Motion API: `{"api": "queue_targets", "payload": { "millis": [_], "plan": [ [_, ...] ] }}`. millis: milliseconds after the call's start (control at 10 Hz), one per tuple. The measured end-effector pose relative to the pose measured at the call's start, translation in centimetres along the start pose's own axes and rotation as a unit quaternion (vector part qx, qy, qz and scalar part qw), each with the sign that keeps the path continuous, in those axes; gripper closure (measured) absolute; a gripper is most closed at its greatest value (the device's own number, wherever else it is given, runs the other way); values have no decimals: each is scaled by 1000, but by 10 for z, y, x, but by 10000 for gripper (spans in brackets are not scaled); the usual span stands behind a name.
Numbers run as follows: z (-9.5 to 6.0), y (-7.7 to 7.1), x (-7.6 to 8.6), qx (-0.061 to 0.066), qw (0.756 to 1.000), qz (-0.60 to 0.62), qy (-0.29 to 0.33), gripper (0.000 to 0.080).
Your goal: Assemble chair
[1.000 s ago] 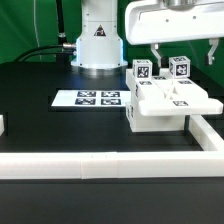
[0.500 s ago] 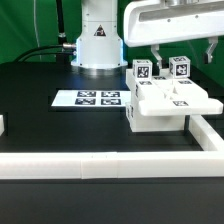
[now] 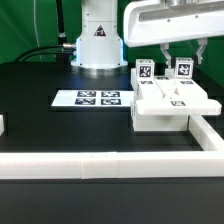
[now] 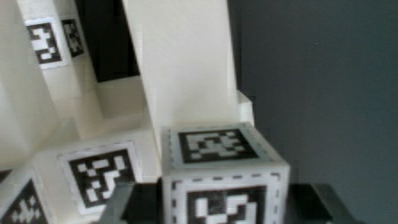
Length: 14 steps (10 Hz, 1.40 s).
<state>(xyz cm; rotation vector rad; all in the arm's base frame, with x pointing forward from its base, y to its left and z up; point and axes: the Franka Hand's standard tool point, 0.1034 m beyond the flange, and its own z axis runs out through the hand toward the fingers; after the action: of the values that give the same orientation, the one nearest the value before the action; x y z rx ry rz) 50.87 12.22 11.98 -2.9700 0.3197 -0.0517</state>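
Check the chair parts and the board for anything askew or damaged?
Nothing stands out. The chair assembly sits squarely by the border rail, its two tagged posts upright. The gripper is closed around the post on the exterior view's right. The marker board lies flat. No breakage visible.

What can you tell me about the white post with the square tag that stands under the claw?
The tagged post is a white, blocky, plastic-looking piece standing upright at the far end of the partly built chair, beside a second tagged post. It carries black-and-white square tags on its top and on a side face, clearest in the wrist view. The claw is right above it, its dark fingers flanking the post's top.
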Motion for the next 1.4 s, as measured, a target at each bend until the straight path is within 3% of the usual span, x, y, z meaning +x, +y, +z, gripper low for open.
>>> {"api": "queue_targets", "payload": {
  "millis": [300,600,700,1100,1400],
  "plan": [
    [0,-1,-14,-8,994,109,0,517],
    [1,0,-11,4,979,205,20,515],
    [1,-1,-9,10,967,252,25,515],
    [1,-2,-10,16,933,358,21,515],
    [2,-2,-10,21,892,450,19,515]
  ]
}}
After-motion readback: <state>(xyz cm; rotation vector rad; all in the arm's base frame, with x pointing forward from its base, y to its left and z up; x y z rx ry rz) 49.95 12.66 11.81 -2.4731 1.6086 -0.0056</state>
